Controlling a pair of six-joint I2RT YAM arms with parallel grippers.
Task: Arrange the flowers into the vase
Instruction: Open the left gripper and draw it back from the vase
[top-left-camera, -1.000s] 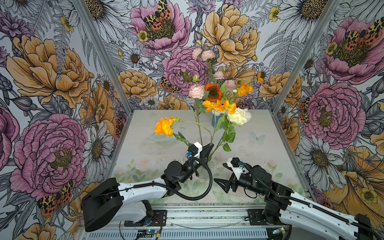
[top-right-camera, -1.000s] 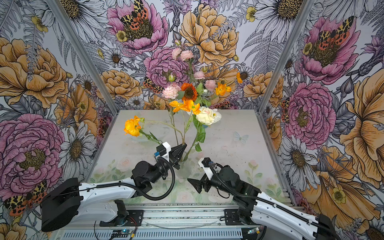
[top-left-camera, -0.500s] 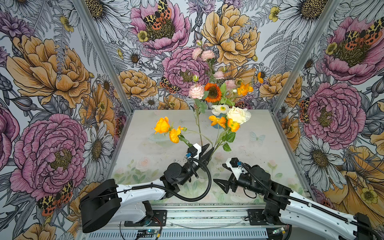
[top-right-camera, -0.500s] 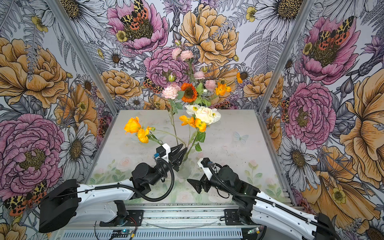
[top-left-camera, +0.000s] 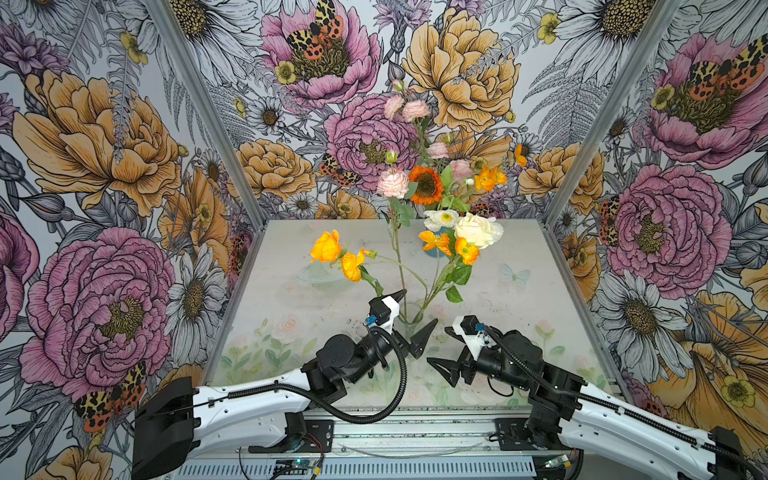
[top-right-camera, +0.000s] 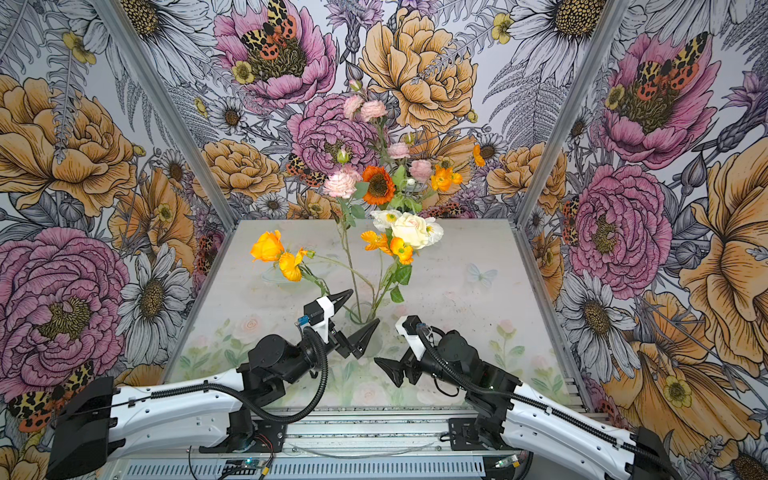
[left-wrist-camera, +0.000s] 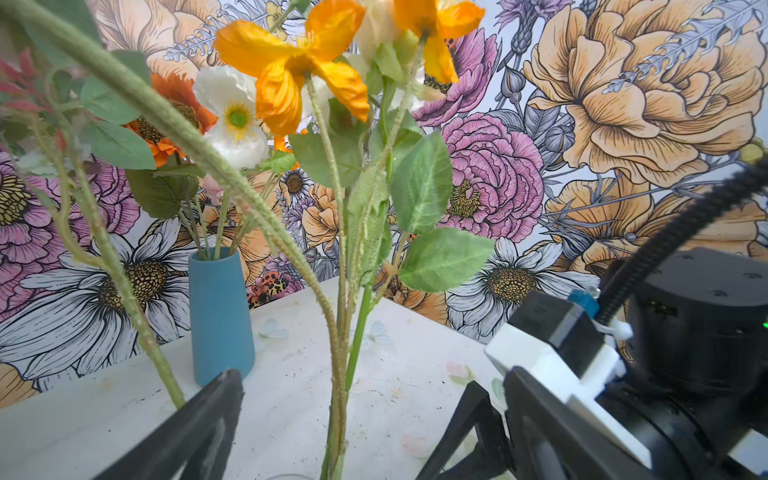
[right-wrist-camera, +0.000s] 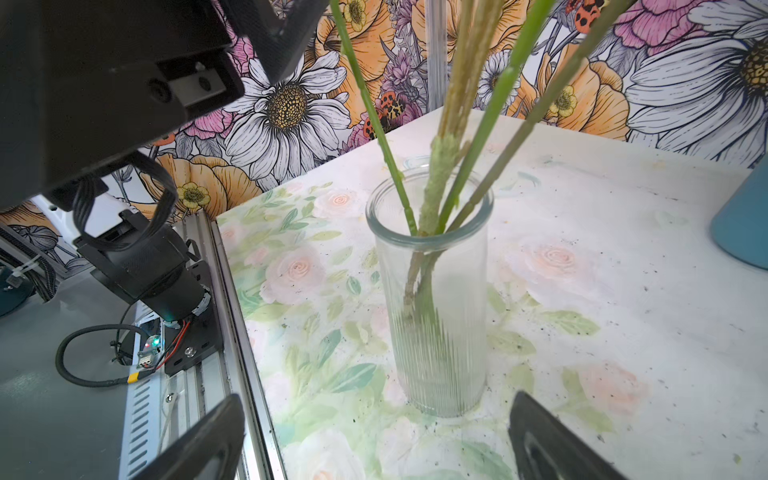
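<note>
A clear ribbed glass vase (top-left-camera: 409, 321) (top-right-camera: 365, 316) (right-wrist-camera: 432, 299) stands near the table's front middle. In it stand several flowers: two orange heads (top-left-camera: 326, 246) leaning left, a cream rose (top-left-camera: 476, 230) (top-right-camera: 409, 230), small orange blooms (left-wrist-camera: 291, 70) and a tall pink one (top-left-camera: 392, 183). My left gripper (top-left-camera: 417, 309) (top-right-camera: 362, 308) (left-wrist-camera: 332, 432) is open, its fingers on either side of the stems (left-wrist-camera: 340, 374) just above the vase rim, touching none. My right gripper (top-left-camera: 438, 345) (top-right-camera: 386, 341) (right-wrist-camera: 374, 440) is open and empty, low beside the vase on its right.
A blue vase (top-left-camera: 434, 251) (left-wrist-camera: 220, 316) at the back middle holds an orange sunflower (top-left-camera: 424, 185) and pink and orange blooms. The pale table (top-left-camera: 519, 299) has flowered walls on three sides and a metal rail (top-left-camera: 415, 419) along its front edge.
My left gripper has gone from shut to open, letting go of the stems. Some of the orange heads have sunk lower. The right arm has barely moved.
</note>
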